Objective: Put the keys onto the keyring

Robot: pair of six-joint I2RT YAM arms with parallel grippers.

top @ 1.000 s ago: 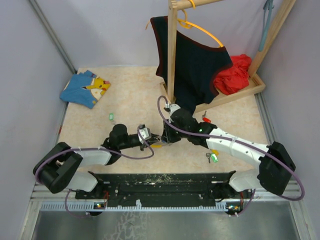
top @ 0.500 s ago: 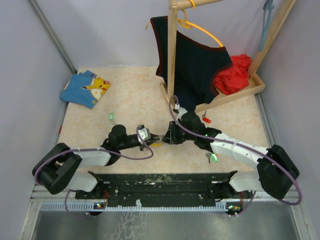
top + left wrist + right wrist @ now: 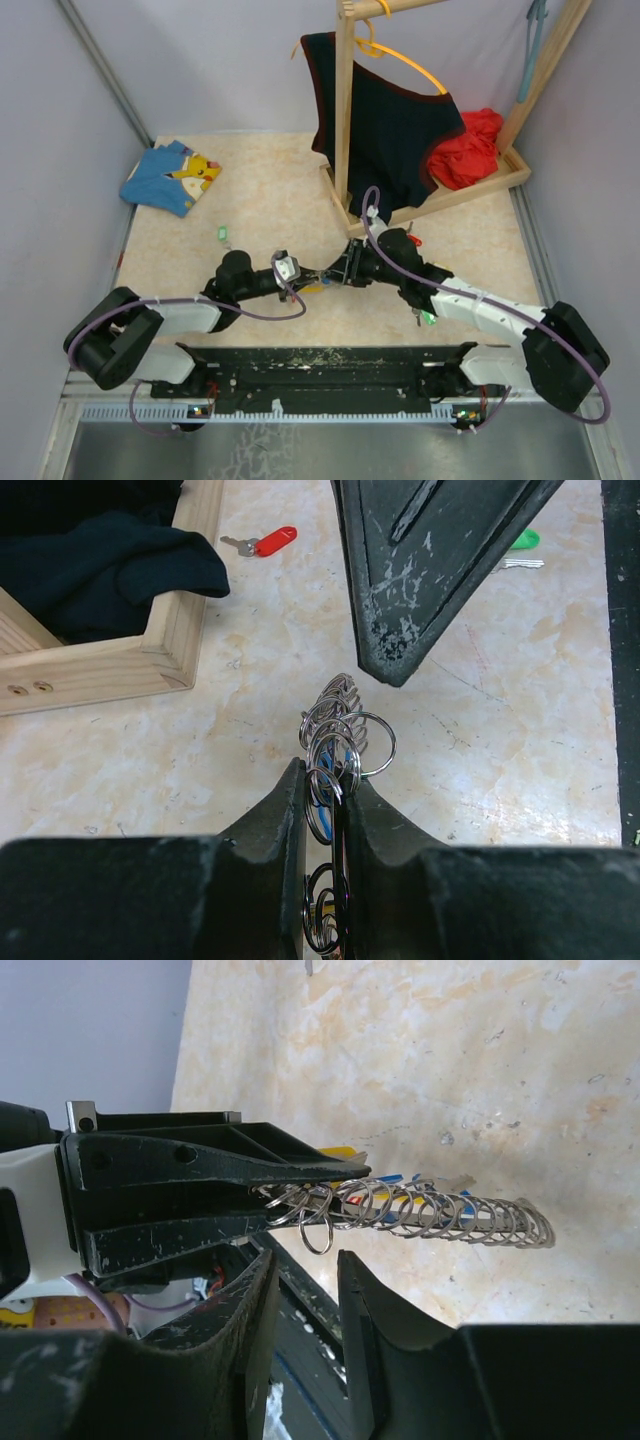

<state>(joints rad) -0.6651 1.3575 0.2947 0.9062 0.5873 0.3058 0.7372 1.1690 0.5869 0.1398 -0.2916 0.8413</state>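
Barely begun, by my reckoning — the left tool [image 3: 325, 780] pinches the keyring [image 3: 340, 730] over the counter [image 3: 500, 700], the right tool [image 3: 308, 1258] hangs beside it narrow and empty, and a red key [image 3: 262, 543] and a green key [image 3: 522, 542] lie loose.

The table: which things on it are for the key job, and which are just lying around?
For the job:
keyring, pinched in the left claw
right claw, right next to it
red key
green key
second green key, over on the left

Just lying about:
Pikachu shirt
dark top on the orange hanger
red cloth
wooden rack
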